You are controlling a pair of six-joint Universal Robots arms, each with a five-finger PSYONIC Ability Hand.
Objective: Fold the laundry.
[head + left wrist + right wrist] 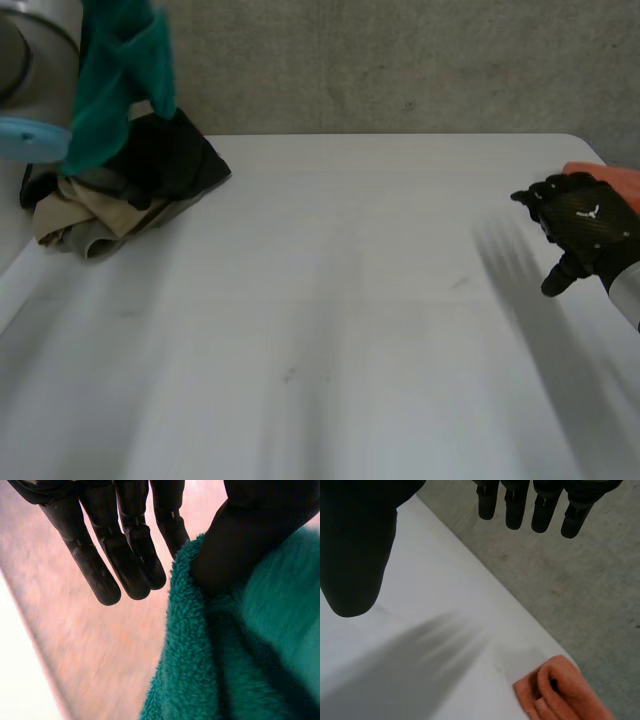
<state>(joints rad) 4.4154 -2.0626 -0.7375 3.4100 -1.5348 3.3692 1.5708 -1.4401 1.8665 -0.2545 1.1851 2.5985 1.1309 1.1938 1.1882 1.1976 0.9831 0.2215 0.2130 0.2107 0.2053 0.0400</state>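
Note:
A teal fleece cloth (120, 80) hangs in the air at the far left, held up above a pile of laundry (120, 190) of black and tan garments on the white table (350, 300). In the left wrist view my left hand (125, 555) pinches the teal cloth (250, 655) with its thumb, while most of its fingers stay straight beside the cloth. My right hand (585, 225) hovers open above the table's right side, holding nothing. In its own wrist view the right hand (355, 545) shows a spread thumb and straight fingers.
A folded orange cloth (610, 178) lies at the table's far right edge, just beyond my right hand; the orange cloth (560, 690) sits near the table's corner. My left arm (30, 60) stands above the pile. A grey floor shows beyond the table.

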